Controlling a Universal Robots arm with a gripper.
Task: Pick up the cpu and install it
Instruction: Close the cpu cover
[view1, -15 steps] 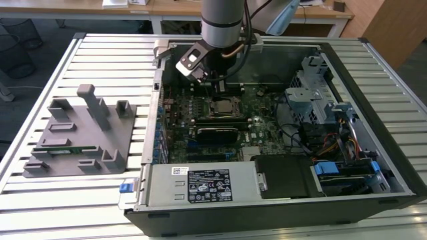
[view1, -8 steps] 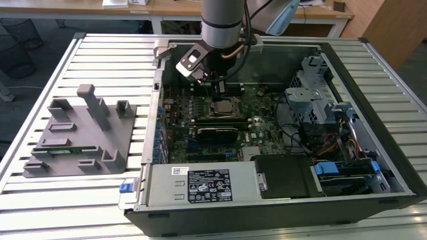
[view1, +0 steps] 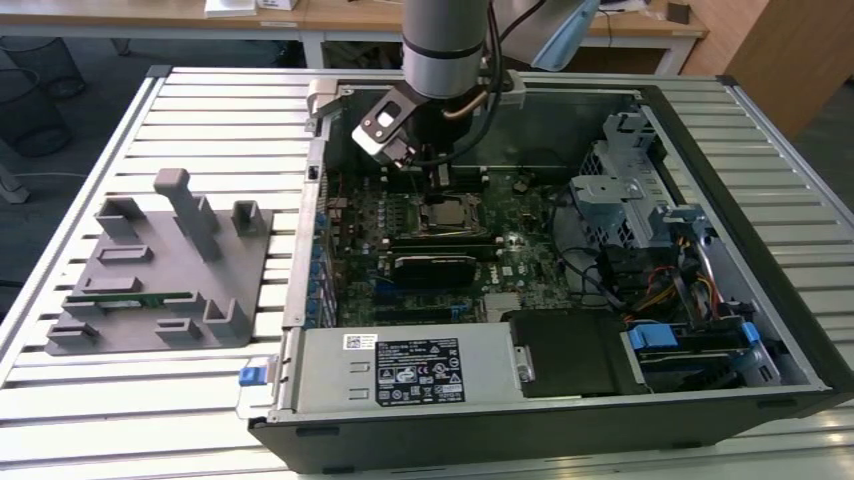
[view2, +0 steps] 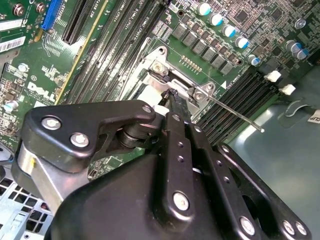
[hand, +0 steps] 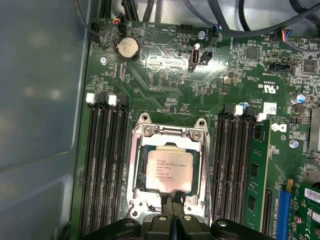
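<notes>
First wrist view shows the cpu lying flat in its socket, a light, thin, easily hurt chip best held by its edges, with the hand pressed together beside it.

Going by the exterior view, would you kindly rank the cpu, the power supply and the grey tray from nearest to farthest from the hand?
1. cpu: in its socket, just below the hand.
2. power supply: at the case's near edge.
3. grey tray: outside the case, at the exterior view's left.
</notes>
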